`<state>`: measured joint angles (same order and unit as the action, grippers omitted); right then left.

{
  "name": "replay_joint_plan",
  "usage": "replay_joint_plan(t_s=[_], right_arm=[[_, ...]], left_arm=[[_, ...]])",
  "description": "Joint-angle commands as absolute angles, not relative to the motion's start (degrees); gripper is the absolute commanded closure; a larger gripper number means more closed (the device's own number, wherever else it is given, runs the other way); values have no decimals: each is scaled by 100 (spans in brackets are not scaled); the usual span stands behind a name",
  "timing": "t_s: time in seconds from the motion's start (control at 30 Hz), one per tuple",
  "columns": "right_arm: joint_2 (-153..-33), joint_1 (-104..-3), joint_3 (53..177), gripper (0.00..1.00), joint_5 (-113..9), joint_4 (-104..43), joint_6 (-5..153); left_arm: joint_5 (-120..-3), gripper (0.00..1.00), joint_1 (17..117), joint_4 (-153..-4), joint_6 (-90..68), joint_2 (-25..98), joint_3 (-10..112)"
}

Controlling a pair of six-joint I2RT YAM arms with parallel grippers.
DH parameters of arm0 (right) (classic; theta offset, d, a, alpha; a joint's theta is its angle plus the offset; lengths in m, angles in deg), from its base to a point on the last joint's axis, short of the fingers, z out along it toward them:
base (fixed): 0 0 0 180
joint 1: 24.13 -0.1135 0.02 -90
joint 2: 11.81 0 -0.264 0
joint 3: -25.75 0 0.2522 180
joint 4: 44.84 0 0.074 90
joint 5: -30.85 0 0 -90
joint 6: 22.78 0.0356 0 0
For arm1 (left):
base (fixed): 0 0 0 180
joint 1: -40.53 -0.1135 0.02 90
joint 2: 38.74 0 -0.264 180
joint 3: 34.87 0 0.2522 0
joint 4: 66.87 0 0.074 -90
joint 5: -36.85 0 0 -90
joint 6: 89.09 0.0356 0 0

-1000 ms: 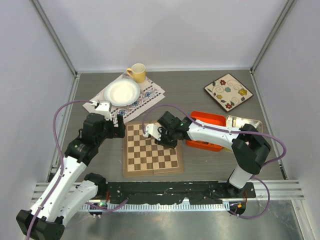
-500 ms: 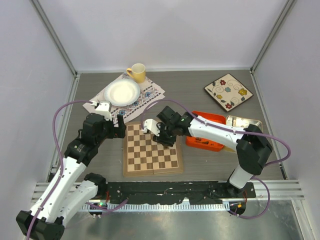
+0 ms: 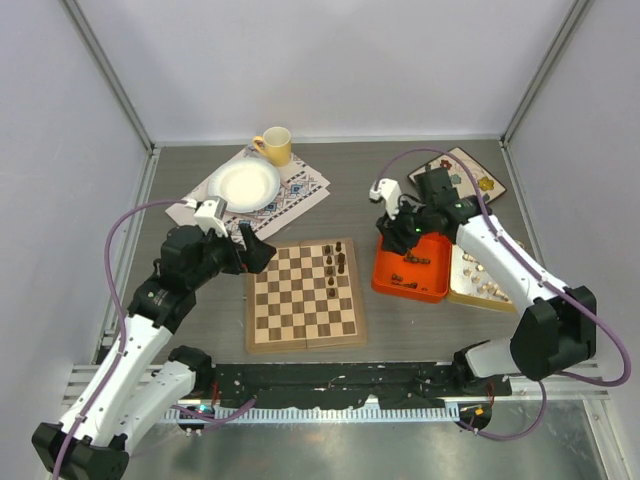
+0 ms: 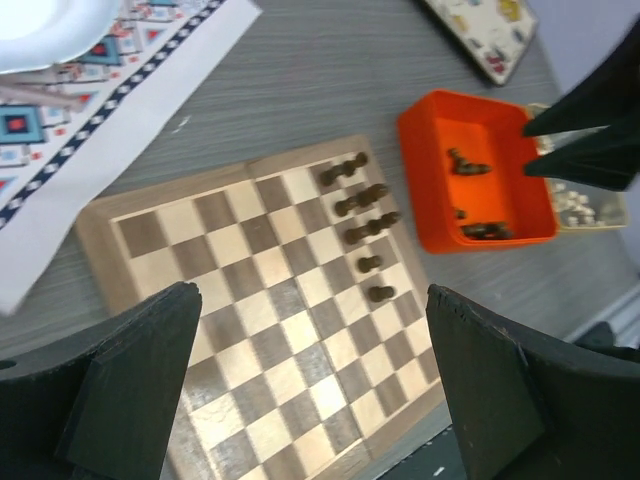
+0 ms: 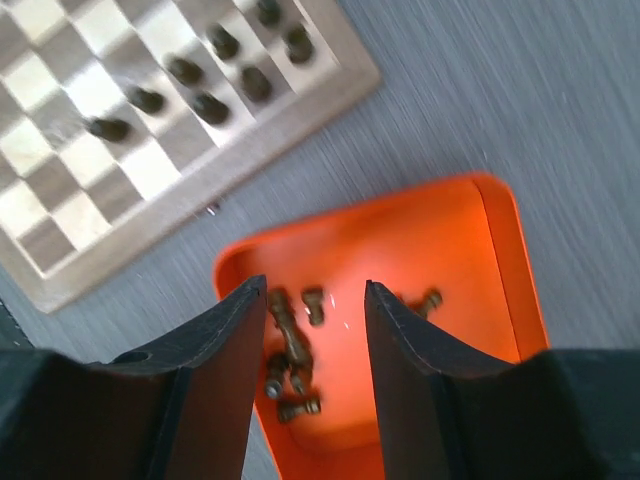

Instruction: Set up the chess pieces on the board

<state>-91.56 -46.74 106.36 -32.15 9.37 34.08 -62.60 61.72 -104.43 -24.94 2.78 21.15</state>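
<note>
The left fingers [image 4: 130, 370] are spread wide and empty near the far left corner of the chessboard [image 3: 300, 305]. A cluster of dark chessmen [image 3: 332, 262] stands toward its far right, too small to tell their types. The right fingers [image 5: 215, 360], moderately apart with nothing between them, hover over the orange tray [image 3: 384, 284], which holds blurred dark pieces [image 5: 290, 345]. Pale chessmen [image 3: 482, 288] lie beyond it, partly hidden by the right arm.

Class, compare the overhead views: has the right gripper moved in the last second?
Yes. The right gripper left the board and went right, now above the orange tray.
</note>
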Motion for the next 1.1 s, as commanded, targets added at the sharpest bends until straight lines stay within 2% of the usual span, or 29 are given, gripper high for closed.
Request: replay_joint_plan(t_s=[0.0,0.13,0.3,0.67,0.87,0.97,1.07], right_arm=[[-9152,-3761,10166,50,-3068,1031,3006],[-9460,-3134,9884,48,-3146,1137,1639],[-9952,-2852,9822,46,-3366,1111,256],[-10893,-2843,10060,51,-3692,1014,-405],[-10990,-2861,10042,57,-3420,970,-493],[-11060,-2861,10077,66,-3393,988,-441],[-11078,-2861,10130,82,-3384,1093,-336]], left_arm=[[-7256,0,6145,-9427,-3081,353,2020],[-7643,1,6145,-9145,-3266,537,1915],[-7828,1,6145,-8820,-3503,564,1686],[-7881,0,6145,-8732,-3653,310,1361],[-7968,0,6145,-8696,-3671,336,1343],[-8056,0,6145,-8609,-3706,336,1335],[-8346,1,6145,-8433,-3759,362,1299]])
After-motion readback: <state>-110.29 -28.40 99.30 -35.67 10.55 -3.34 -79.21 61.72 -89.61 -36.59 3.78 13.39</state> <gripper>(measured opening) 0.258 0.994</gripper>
